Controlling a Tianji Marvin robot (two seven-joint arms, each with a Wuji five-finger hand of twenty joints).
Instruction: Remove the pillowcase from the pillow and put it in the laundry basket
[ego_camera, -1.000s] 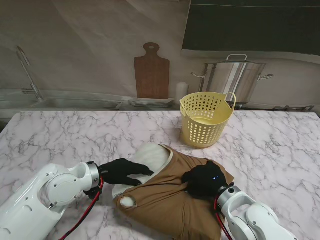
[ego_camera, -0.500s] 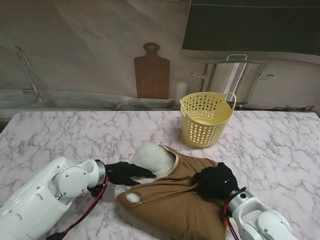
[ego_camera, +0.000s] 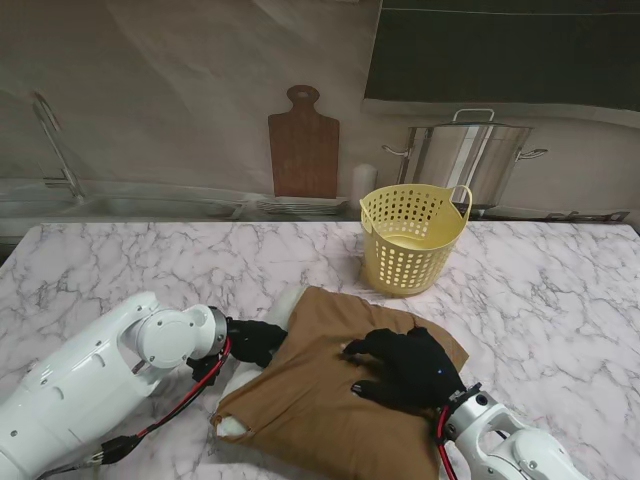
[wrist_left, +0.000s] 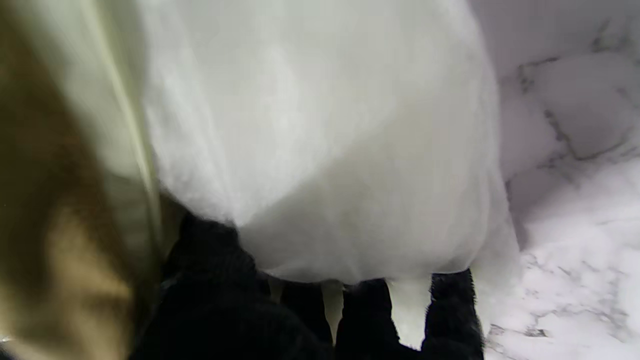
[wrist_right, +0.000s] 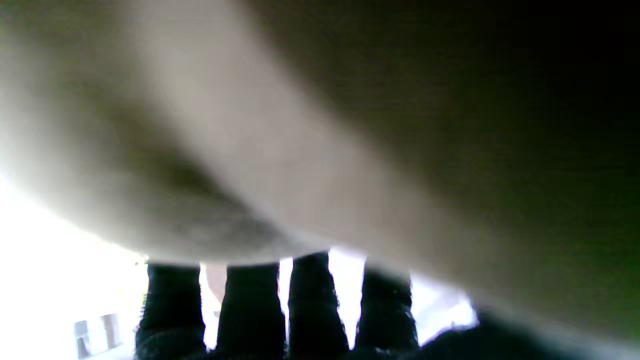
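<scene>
The pillow (ego_camera: 277, 309) lies mid-table, mostly covered by the brown pillowcase (ego_camera: 310, 395). White pillow shows only along its left edge and at the near-left corner (ego_camera: 231, 426). My black-gloved left hand (ego_camera: 255, 340) is at the pillow's left edge, its fingers (wrist_left: 450, 310) and thumb (wrist_left: 210, 250) closed on the white pillow (wrist_left: 320, 140) beside the pillowcase hem (wrist_left: 60, 210). My right hand (ego_camera: 405, 365) rests on top of the pillowcase with its fingers (wrist_right: 310, 300) half open and curved, brown cloth (wrist_right: 350, 150) against the palm. The yellow laundry basket (ego_camera: 410, 240) stands farther from me, to the right of the middle.
Behind the table are a wooden cutting board (ego_camera: 303, 145) against the wall, a steel stockpot (ego_camera: 465, 160) on the right and a sink with a faucet (ego_camera: 55, 150) on the left. Bare marble (ego_camera: 120, 270) lies left and right of the pillow.
My right hand has let go of the bunched cloth and is now half open with curved fingers, further left. The pillowcase covers more of the pillow. My left hand has moved lower at the pillow's edge.
</scene>
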